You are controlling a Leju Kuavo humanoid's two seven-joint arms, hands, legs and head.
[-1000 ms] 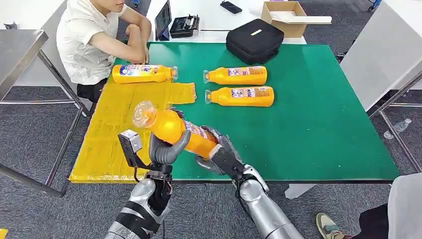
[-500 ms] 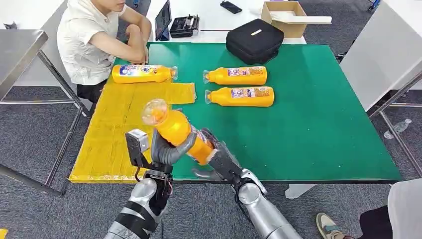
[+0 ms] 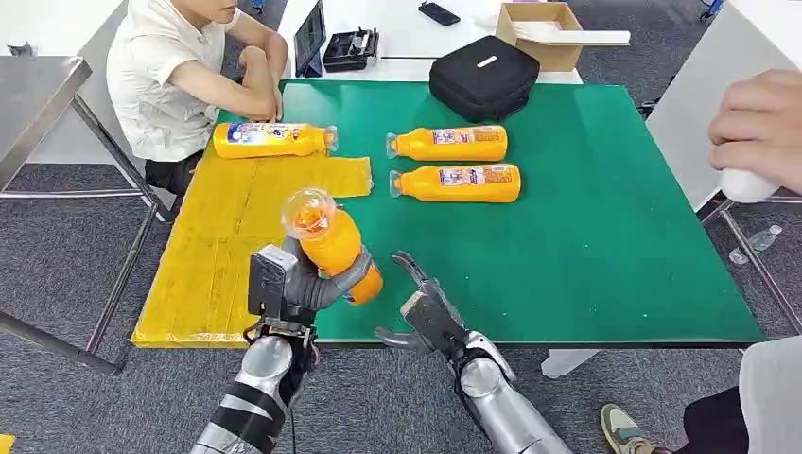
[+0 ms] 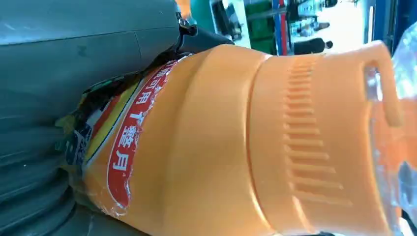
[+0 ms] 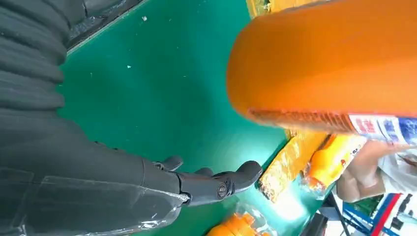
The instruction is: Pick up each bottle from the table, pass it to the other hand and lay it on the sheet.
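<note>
The left hand (image 3: 317, 284) grips an orange bottle (image 3: 329, 241) above the green table's (image 3: 586, 246) near edge, beside the yellow sheet (image 3: 222, 236); the right hand (image 3: 426, 312) hovers empty, fingers spread.

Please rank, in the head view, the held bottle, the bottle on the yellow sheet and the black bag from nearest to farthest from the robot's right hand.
1. The held bottle, gripped by the left hand, just to the left of the open right hand.
2. The bottle on the yellow sheet, at the sheet's far end, to the left.
3. The black bag, at the table's far edge.
</note>
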